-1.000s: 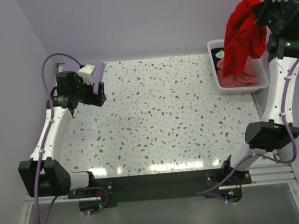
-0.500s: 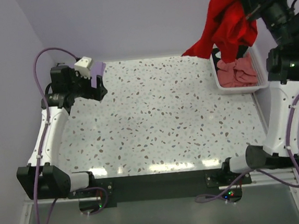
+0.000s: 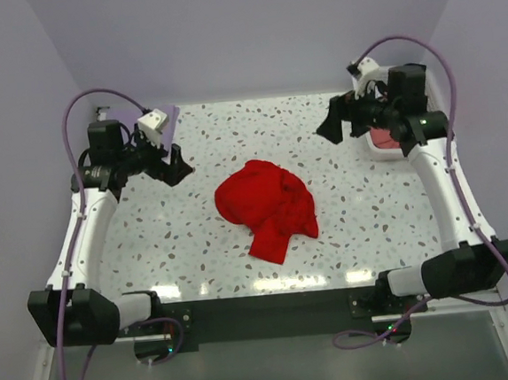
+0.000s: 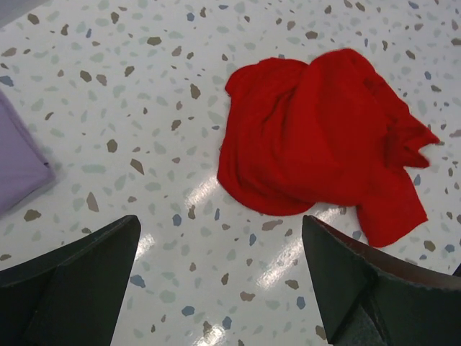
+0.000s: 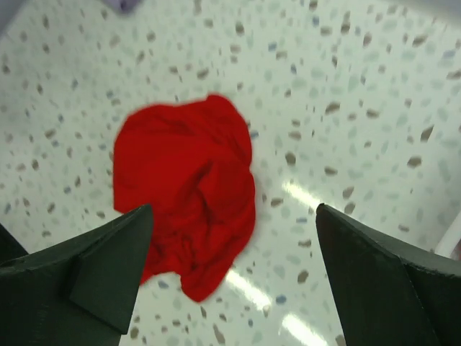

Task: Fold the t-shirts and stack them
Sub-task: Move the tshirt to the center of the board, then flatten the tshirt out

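Two wide, empty grippers show from above, the left gripper (image 3: pixel 174 166) near the worktop's far-left corner and the right gripper (image 3: pixel 337 122) near its far-right, with the red t-shirt (image 3: pixel 267 208) crumpled mid-worktop. From the left wrist I see a lavender t-shirt (image 4: pixel 18 162) well apart from that heap. From the right wrist only bunched folds show, so I'd pinch its outer edges and spread it flat first.

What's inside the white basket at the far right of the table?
From the top view, only a sliver of salmon-pink cloth shows inside the basket. The right arm covers the rest, so I can't tell what else is in there.
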### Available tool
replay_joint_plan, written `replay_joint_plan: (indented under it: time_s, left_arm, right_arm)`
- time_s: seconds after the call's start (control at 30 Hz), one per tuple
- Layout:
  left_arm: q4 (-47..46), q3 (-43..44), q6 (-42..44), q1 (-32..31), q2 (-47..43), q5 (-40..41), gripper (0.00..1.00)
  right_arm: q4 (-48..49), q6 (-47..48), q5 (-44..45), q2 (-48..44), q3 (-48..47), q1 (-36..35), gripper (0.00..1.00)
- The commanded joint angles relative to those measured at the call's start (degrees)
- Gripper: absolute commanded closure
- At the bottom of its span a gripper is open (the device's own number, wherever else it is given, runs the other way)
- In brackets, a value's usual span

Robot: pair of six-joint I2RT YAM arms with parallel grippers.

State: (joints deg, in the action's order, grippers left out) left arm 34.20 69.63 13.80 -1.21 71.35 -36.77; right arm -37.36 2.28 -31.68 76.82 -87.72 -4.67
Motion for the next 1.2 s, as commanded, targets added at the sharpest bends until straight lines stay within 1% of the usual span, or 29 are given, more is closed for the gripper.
replay_joint_plan:
  time_s: [0.0,0.1,0.13,0.2,0.23,0.3,0.33,0.37,0.4,0.5,0.53,0.57,0.6,0.63,0.67,0.7,0.73,0.77,0.83,0.9,0.93,1.07,1.1,1.17]
  left_arm:
    - [1.8,-3.7,7.4,-1.0,0.3,-3.5,0.00]
    - [2.3,-6.4,11.0,-4.2,1.9,-1.6,0.04]
    - [2.3,-7.8,11.5,-6.9,3.1,-0.8,0.05]
    - [0.9,-10.6,12.9,-9.8,4.1,2.2,0.09]
    - [-0.3,-11.8,12.7,-12.8,5.1,3.6,0.10]
    - [-3.3,-13.5,13.0,-15.5,6.2,6.2,0.12]
    - [-4.2,-14.4,12.9,-18.0,7.8,6.9,0.13]
    - [-5.1,-14.4,12.5,-19.3,8.8,7.4,0.16]
    - [-5.1,-13.9,12.2,-20.3,9.7,6.9,0.17]
    - [-6.2,-14.1,9.9,-24.3,12.1,3.8,0.21]
    - [-6.9,-14.7,9.5,-27.1,11.8,3.6,0.21]
    - [-9.1,-15.7,8.8,-28.8,11.3,3.5,0.22]
    - [-10.4,-17.7,8.7,-30.7,10.5,3.8,0.23]
    - [-11.9,-18.7,8.4,-34.3,8.7,4.3,0.23]
    - [-15.7,-20.0,7.7,-35.9,7.8,4.9,0.23]
    - [-17.7,-22.1,7.0,-37.4,7.1,6.5,0.23]
    - [-19.5,-22.8,6.2,-40.5,6.5,8.2,0.23]
    - [-22.7,-23.3,5.6,-41.8,6.7,10.2,0.24]
    - [-24.4,-23.5,5.4,-45.0,9.5,14.0,0.23]
    - [-26.5,-22.8,4.9,-46.7,12.0,18.5,0.20]
    - [-27.2,-22.5,4.0,-47.6,14.2,19.3,0.18]
    - [-31.5,-22.3,1.6,-49.1,18.4,22.4,0.15]
    - [-32.0,-22.3,1.4,-49.6,19.2,24.4,0.15]
    - [-32.9,-22.4,1.1,-50.8,21.3,25.8,0.19]
  right_arm:
    - [-13.8,14.3,2.4,1.9,4.8,0.1,0.01]
    - [-15.0,17.1,3.1,4.2,9.9,0.0,0.01]
    - [-15.1,18.0,2.6,4.8,11.1,0.1,0.02]
    - [-15.0,19.0,2.2,6.4,14.0,0.0,0.04]
    - [-14.2,19.1,2.1,6.8,15.2,-0.1,0.06]
    - [-13.1,19.2,2.1,7.8,17.7,-0.6,0.09]
    - [-12.9,19.2,2.1,9.1,18.2,-0.9,0.12]
    - [-12.9,19.2,1.8,10.1,18.6,-1.2,0.15]
    - [-13.2,19.2,1.7,10.9,19.2,-1.5,0.19]
    - [-12.3,18.0,1.7,13.9,20.8,-2.0,0.23]
    - [-11.9,17.6,1.4,15.5,21.1,-2.0,0.25]
    - [-10.8,16.8,1.4,16.3,21.4,-2.0,0.27]
    - [-10.2,15.6,1.0,17.1,21.6,-2.0,0.31]
    - [-9.5,14.9,0.9,17.8,21.7,-2.0,0.33]
    - [-8.1,14.2,0.7,19.4,21.7,-2.1,0.34]
    - [-7.5,12.7,0.3,20.0,22.0,-2.0,0.36]
    - [-7.0,12.0,0.0,20.7,22.2,-2.1,0.37]
    - [-5.8,11.5,-0.3,22.0,22.3,-2.2,0.37]
    - [-4.0,9.7,-1.0,23.0,23.1,-2.5,0.38]
    - [-1.8,7.3,-1.6,24.4,23.6,-2.9,0.38]
    - [-1.2,6.7,-2.4,24.9,23.6,-3.1,0.38]
    - [2.9,4.0,-3.0,26.7,24.8,-4.7,0.39]
    - [3.4,3.0,-3.1,27.2,25.1,-5.2,0.39]
    - [4.8,1.7,-3.6,28.6,25.3,-6.1,0.40]
